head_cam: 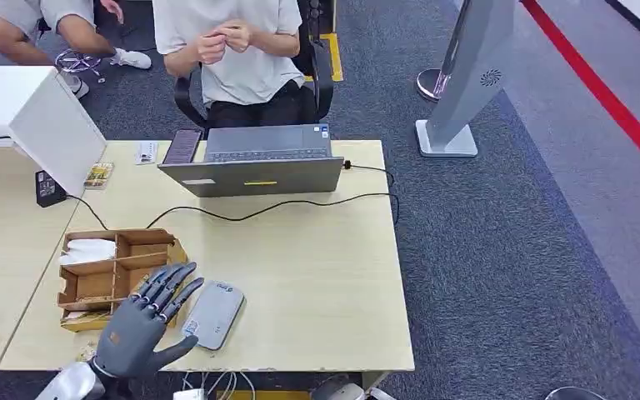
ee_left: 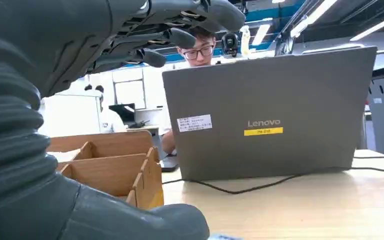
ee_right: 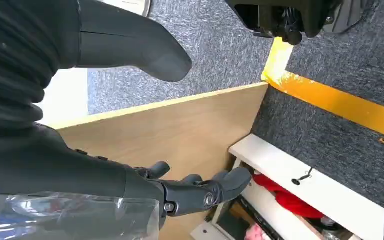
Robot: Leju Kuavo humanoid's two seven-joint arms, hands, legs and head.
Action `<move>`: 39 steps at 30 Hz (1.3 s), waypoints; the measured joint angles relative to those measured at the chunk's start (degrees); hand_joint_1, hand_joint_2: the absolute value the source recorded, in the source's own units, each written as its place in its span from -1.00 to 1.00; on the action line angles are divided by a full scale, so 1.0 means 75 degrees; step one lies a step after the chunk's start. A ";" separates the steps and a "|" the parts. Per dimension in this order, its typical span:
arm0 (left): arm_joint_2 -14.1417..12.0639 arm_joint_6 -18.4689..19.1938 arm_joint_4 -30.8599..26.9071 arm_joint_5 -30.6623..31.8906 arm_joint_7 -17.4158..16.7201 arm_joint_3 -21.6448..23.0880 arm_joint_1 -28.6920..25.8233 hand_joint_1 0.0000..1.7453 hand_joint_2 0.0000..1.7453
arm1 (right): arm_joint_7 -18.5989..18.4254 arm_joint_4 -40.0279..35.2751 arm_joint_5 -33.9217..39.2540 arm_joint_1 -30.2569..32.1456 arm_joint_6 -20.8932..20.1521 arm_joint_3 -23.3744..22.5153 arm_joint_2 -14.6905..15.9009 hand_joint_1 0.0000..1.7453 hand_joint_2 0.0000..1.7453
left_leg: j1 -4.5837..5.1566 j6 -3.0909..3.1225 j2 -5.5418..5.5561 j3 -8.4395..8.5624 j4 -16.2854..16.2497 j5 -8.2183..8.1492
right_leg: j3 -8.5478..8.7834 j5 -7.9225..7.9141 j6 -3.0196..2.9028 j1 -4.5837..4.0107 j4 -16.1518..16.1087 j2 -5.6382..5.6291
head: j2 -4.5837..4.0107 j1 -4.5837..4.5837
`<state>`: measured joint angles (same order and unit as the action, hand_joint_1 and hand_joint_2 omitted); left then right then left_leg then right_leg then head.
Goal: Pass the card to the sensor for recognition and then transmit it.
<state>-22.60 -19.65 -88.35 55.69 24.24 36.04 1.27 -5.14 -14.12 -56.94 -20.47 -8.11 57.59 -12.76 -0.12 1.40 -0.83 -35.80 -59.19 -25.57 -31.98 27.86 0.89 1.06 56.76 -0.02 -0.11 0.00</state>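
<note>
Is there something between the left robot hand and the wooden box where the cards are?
Nothing visible stands between them. The left robot hand hovers open right beside the wooden box, its fingertips near the box's corner; the grey sensor lies at its other side.

This looks like an office or a work room. A grey laptop (head_cam: 254,171) sits open on a wooden counter (head_cam: 317,275), with a black cable (head_cam: 283,204) running across it. A person (head_cam: 233,50) sits behind it in a black office chair (head_cam: 321,71). The floor is grey carpet (head_cam: 508,250) with a red line (head_cam: 600,92). Long lights (ee_left: 375,30) hang from the ceiling.
</note>
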 joint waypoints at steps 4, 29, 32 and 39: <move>-0.0032 0.0000 -0.0076 -0.0003 0.0000 0.0000 -0.0059 -1.00 1.00 | 0.0000 0.0000 0.0000 0.0000 0.0006 0.0000 0.0000 -1.00 1.00 | 0.0000 0.0000 0.0000 0.0001 0.0000 0.0001 | 0.0001 -0.0001 0.0000 0.0000 0.0000 0.0000 | 0.0000 0.0000; 0.0927 -0.2611 0.0512 0.1422 -0.0289 -0.0209 -0.0535 -1.00 1.00 | 0.0064 -0.0003 -0.0256 -0.0014 -0.0128 0.0047 -0.0012 -1.00 1.00 | 0.0001 0.0000 0.0007 -0.0001 0.0000 -0.0001 | 0.0003 0.0000 -0.0001 0.0000 -0.0001 0.0009 | 0.0000 0.0000; 0.1108 -0.2611 0.0764 0.1408 -0.0300 -0.0341 -0.0516 -1.00 1.00 | 0.0064 0.0000 -0.0256 -0.0018 -0.0128 0.0067 -0.0012 -1.00 1.00 | 0.0001 0.0000 0.0007 -0.0001 0.0000 -0.0001 | 0.0003 0.0000 -0.0001 0.0000 -0.0001 0.0009 | 0.0000 0.0000; 0.1262 -0.2608 0.1388 0.1384 -0.0851 -0.0367 -0.0345 -1.00 1.00 | 0.0064 0.0000 -0.0256 -0.0020 -0.0140 0.0079 -0.0012 -1.00 1.00 | 0.0000 0.0000 0.0006 -0.0001 0.0000 -0.0001 | 0.0001 0.0001 -0.0001 0.0000 0.0000 0.0007 | 0.0000 0.0000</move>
<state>-13.14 -39.21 -77.94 66.07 17.86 33.29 -1.32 -4.66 -14.12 -58.86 -20.62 -9.16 58.18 -12.85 -0.12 1.40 -0.78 -35.80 -59.19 -25.58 -31.97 27.86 0.88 1.06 56.76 0.03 -0.11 0.00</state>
